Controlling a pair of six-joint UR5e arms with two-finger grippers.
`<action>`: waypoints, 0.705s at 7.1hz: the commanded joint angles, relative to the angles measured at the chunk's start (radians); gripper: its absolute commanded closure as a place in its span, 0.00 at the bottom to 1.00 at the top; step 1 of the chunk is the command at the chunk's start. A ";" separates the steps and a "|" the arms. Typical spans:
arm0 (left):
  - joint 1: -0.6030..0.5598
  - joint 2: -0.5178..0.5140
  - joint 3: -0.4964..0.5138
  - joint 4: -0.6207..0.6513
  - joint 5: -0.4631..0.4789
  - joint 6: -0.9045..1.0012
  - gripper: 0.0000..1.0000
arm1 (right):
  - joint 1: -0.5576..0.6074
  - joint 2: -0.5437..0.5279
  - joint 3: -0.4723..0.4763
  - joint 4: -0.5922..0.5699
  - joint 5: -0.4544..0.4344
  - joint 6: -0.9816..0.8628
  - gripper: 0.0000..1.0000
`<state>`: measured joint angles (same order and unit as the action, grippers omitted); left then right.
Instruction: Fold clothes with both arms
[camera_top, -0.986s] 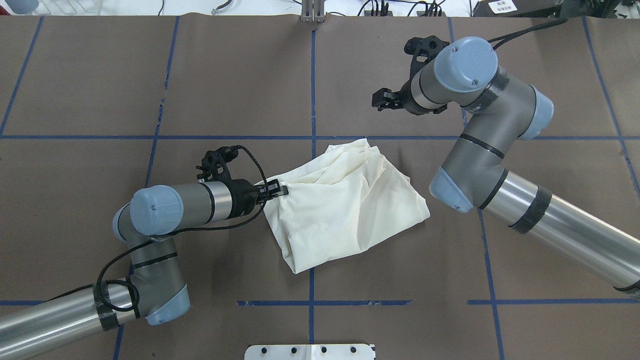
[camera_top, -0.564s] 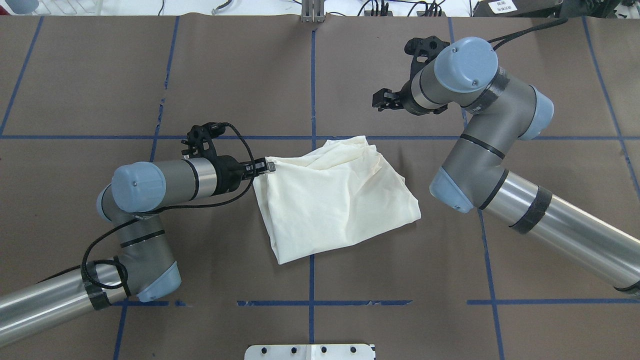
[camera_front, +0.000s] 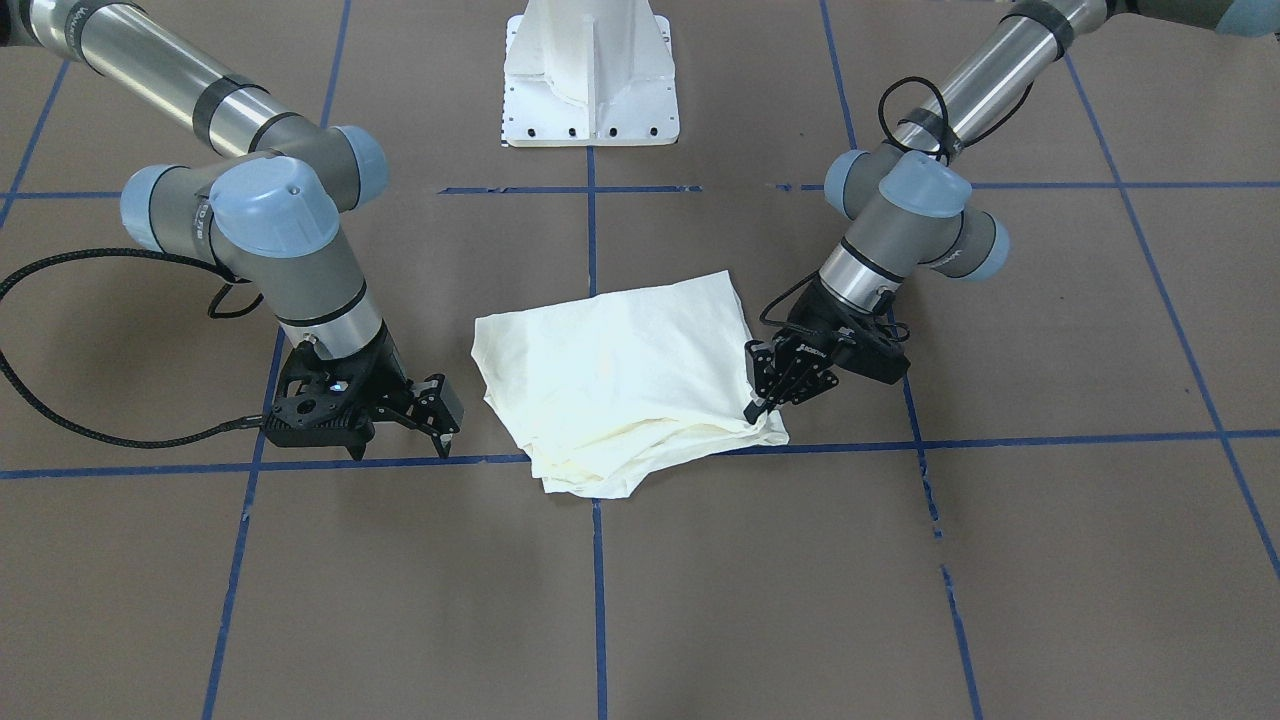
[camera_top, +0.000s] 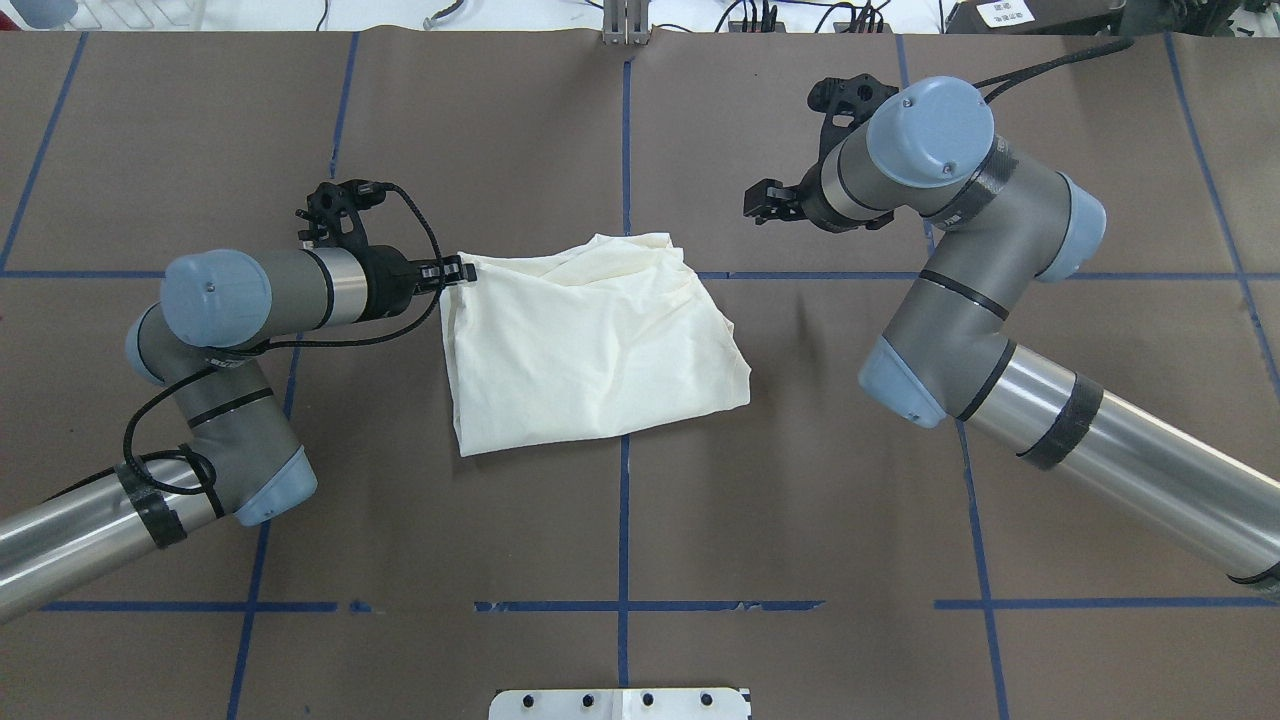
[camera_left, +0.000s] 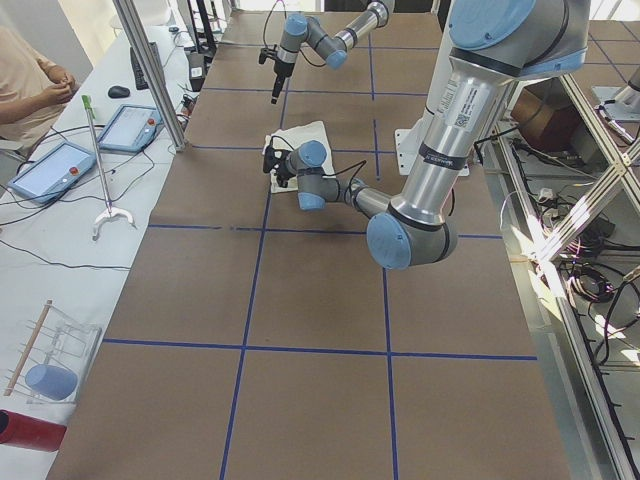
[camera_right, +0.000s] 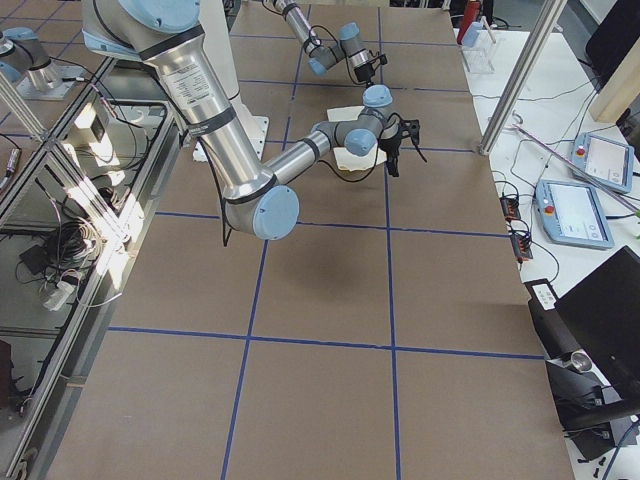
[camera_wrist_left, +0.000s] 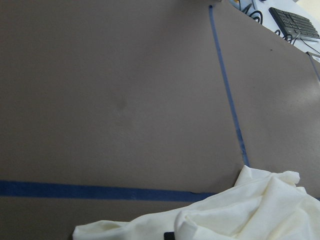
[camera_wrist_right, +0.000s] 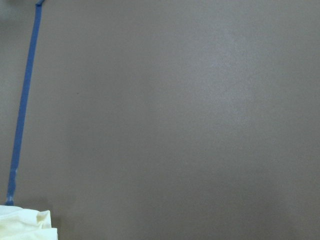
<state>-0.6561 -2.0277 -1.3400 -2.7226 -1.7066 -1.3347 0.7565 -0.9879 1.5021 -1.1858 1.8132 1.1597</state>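
The cream shirt (camera_top: 590, 345) lies as a loosely folded, wrinkled bundle near the table's middle, with no print showing. It also shows in the front view (camera_front: 620, 380), the left wrist view (camera_wrist_left: 240, 210), and as a corner in the right wrist view (camera_wrist_right: 25, 225). My left gripper (camera_top: 462, 268) is shut on the shirt's far left corner, low over the table; it also shows in the front view (camera_front: 760, 405). My right gripper (camera_top: 755, 205) is open and empty. It hangs over bare table, apart from the shirt's right side, as the front view (camera_front: 425, 425) also shows.
The brown table cover is marked with blue tape lines (camera_top: 622, 150). The white pedestal base (camera_front: 590, 70) stands at the robot's edge. Beside the far table edge are tablets (camera_left: 50, 165) and a seated operator (camera_left: 25, 80).
My left gripper has pulled the shirt corner to the left and away from the robot. The whole shirt slid left and flattened. The right arm has not moved.
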 joint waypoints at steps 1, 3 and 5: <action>-0.057 0.001 -0.017 0.000 -0.121 0.068 0.00 | 0.001 0.000 0.003 0.000 0.002 0.000 0.00; -0.048 -0.003 -0.069 0.003 -0.131 -0.074 0.00 | 0.001 0.000 0.003 0.000 0.002 0.002 0.00; 0.034 0.000 -0.112 -0.005 -0.119 -0.220 0.00 | 0.001 0.000 0.003 0.000 0.002 0.002 0.00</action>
<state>-0.6788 -2.0325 -1.4229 -2.7251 -1.8329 -1.4760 0.7578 -0.9879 1.5048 -1.1858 1.8147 1.1611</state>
